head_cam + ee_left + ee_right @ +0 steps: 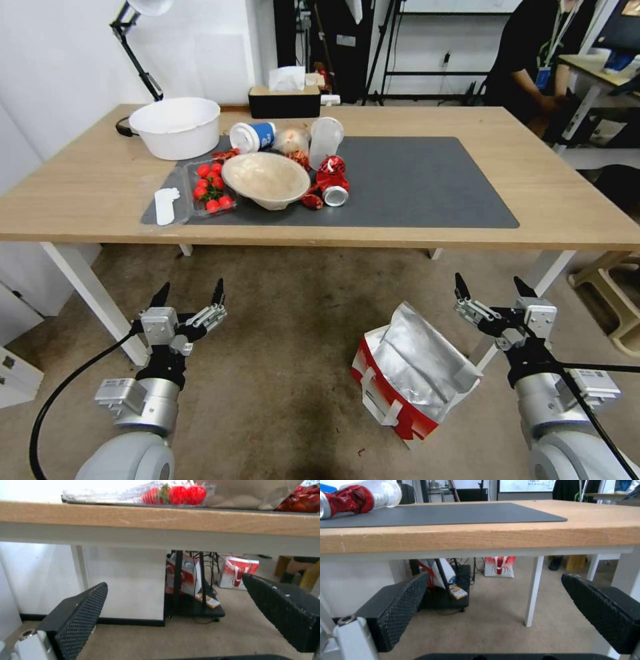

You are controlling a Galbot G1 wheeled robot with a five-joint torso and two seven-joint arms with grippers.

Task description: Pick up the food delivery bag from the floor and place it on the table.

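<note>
The food delivery bag sits on the floor, foil mouth up, just inside the right gripper; left gripper farther off; both jaws spread, empty.

The food delivery bag hides its own base; table corners run off-frame

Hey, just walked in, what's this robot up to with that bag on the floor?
Nothing is being held yet. The food delivery bag stands upright on the floor in front of the table, foil lining showing. The right hand hovers open just beside it; the left hand hangs open farther off. The table's mat has free space on its right half.
</note>
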